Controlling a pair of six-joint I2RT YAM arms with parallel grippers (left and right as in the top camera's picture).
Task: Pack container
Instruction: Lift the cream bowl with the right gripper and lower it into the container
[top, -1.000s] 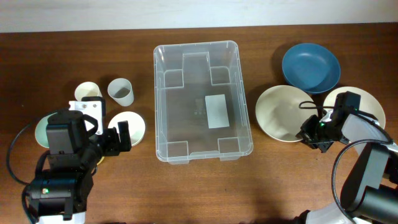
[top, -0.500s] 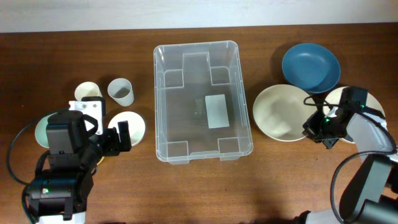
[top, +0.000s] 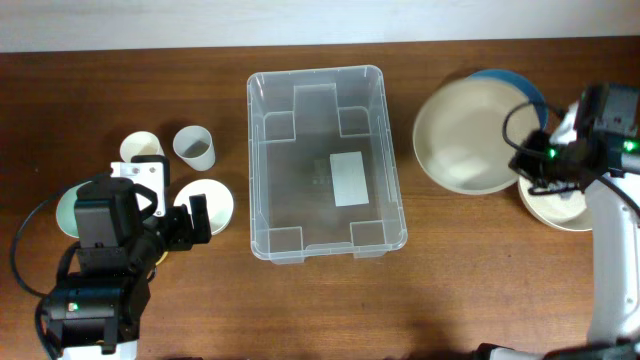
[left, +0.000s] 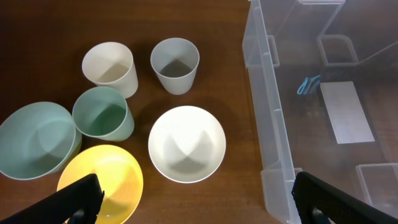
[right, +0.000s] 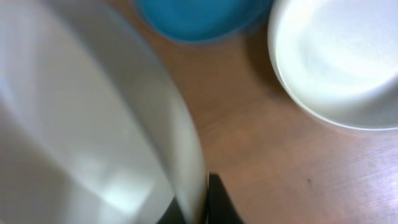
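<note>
Near the right edge of the tabletop (top: 470, 290), our right tool (top: 524, 165) pinches a cream bowl (top: 462, 135); our left tool (top: 190, 222) hangs spread near the left edge.

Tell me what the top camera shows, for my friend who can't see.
The right end effector holds a big cream bowl by its rim, above a blue bowl and right of an empty clear bin. On the left, the left end effector hangs open by small cups and bowls.
</note>
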